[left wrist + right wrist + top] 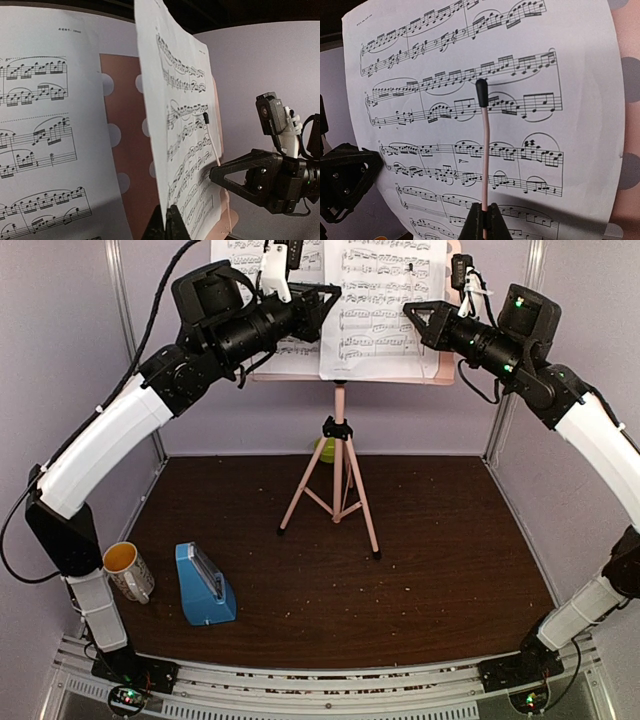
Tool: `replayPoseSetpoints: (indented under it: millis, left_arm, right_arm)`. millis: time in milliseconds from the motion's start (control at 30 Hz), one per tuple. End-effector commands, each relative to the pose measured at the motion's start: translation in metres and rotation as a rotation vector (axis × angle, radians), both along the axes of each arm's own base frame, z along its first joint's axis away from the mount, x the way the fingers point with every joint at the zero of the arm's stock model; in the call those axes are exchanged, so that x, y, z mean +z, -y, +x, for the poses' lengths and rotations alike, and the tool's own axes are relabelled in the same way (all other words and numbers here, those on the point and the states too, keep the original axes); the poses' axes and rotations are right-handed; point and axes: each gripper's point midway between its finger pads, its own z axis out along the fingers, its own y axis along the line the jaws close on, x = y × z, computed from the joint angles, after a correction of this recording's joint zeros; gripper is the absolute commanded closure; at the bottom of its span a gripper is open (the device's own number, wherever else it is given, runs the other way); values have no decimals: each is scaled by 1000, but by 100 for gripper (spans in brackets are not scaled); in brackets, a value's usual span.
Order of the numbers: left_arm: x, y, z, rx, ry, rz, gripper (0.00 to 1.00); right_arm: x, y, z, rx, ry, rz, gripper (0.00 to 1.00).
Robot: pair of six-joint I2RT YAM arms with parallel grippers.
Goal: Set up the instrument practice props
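The pink tripod music stand [339, 472] stands at the back centre, its perforated desk [127, 145] carrying two white sheet-music pages. The left page [40, 150] lies flat on the desk. My left gripper [333, 298] is shut on the inner edge of the right page [385, 300], which stands away from the desk in the left wrist view [175, 115]. My right gripper [410, 312] is shut on the stand's thin pink page-holder wire [484, 150], which lies across the right page [530, 100]. The blue pyramid metronome [205, 585] stands on the table at the front left.
A cream mug with an orange inside [128, 570] stands left of the metronome, by the left arm's base. A lime-green bowl [322, 448] sits behind the stand's pole. Grey walls close in the brown table [440, 570] on both sides.
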Motion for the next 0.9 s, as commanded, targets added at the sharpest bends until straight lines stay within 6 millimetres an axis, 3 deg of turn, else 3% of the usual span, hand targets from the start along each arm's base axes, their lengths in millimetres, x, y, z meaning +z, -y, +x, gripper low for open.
replayPoseSetpoints:
  millis: [0,567,867]
  left_arm:
    - [11,5,3,1,21,-49,99]
    - [19,26,2,-64,89,-74,100]
    - [13,31,10,-45,85,-63,100]
  right_arm:
    - [20,3,-17,44,57,33,100]
    - [22,3,-22,58,60,36,100]
    - [20,5,-24,56,69,42,100]
